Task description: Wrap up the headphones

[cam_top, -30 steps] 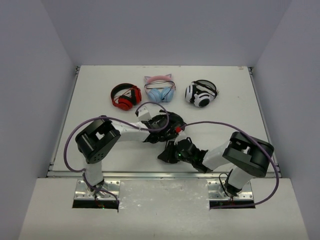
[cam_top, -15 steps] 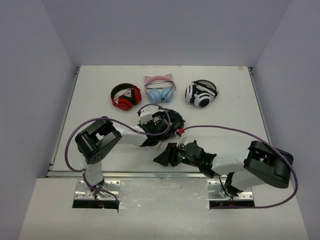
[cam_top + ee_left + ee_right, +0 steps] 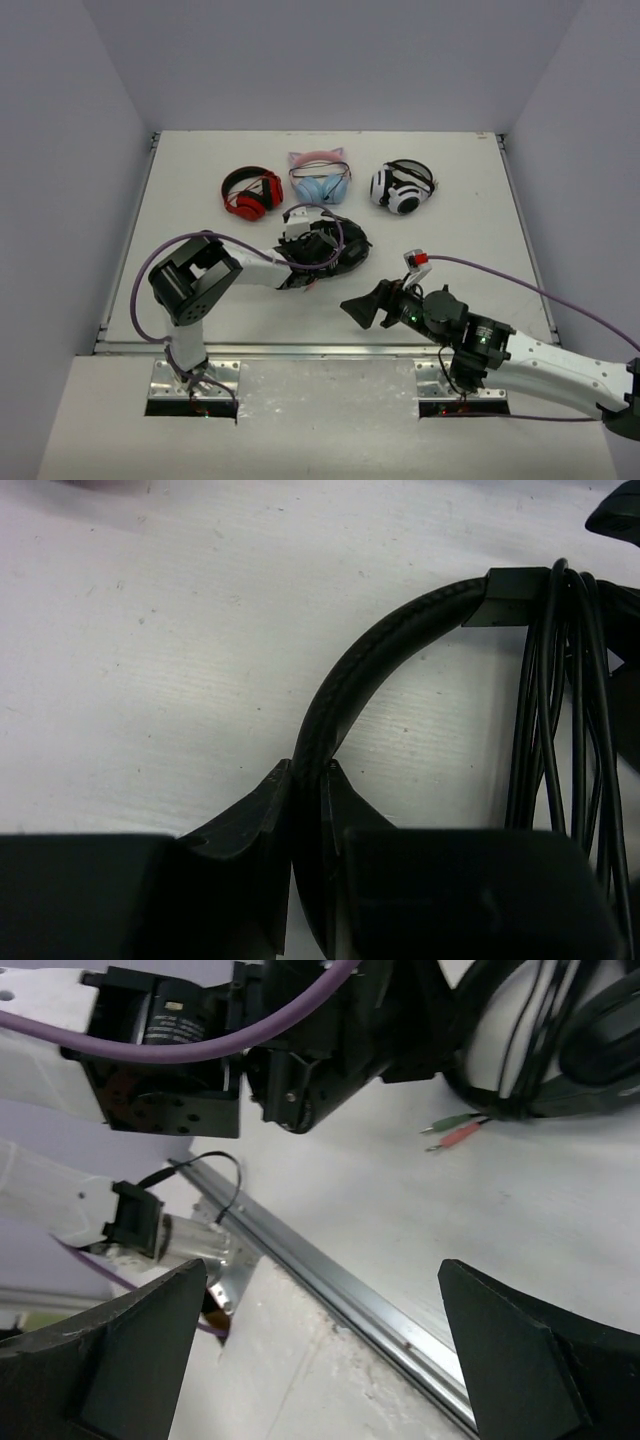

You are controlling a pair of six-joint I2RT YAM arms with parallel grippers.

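Note:
The black headphones (image 3: 340, 248) lie mid-table with their thin cable (image 3: 560, 700) wound in several strands across the band near one cup. My left gripper (image 3: 308, 255) is shut on the padded headband (image 3: 380, 650), which runs up from between its fingertips (image 3: 308, 768). My right gripper (image 3: 358, 308) hangs open near the table's front edge, to the right of and nearer than the headphones. In the right wrist view its wide-spread fingers (image 3: 130, 1360) have nothing between them (image 3: 322, 1270). The cable's green and pink plugs (image 3: 455, 1132) lie loose on the table beside an ear cup (image 3: 600, 1040).
Three other pairs sit in a row at the back: red-and-black (image 3: 252, 190), pink-and-blue cat-ear (image 3: 320, 180), white-and-black (image 3: 402, 187). A metal rail (image 3: 330, 1280) runs along the table's front edge. The left arm's purple cable (image 3: 180, 250) loops over its base.
My right gripper has opened wide and drawn back to the right, away from the headphones and upward. The left gripper has stayed shut on the headband.

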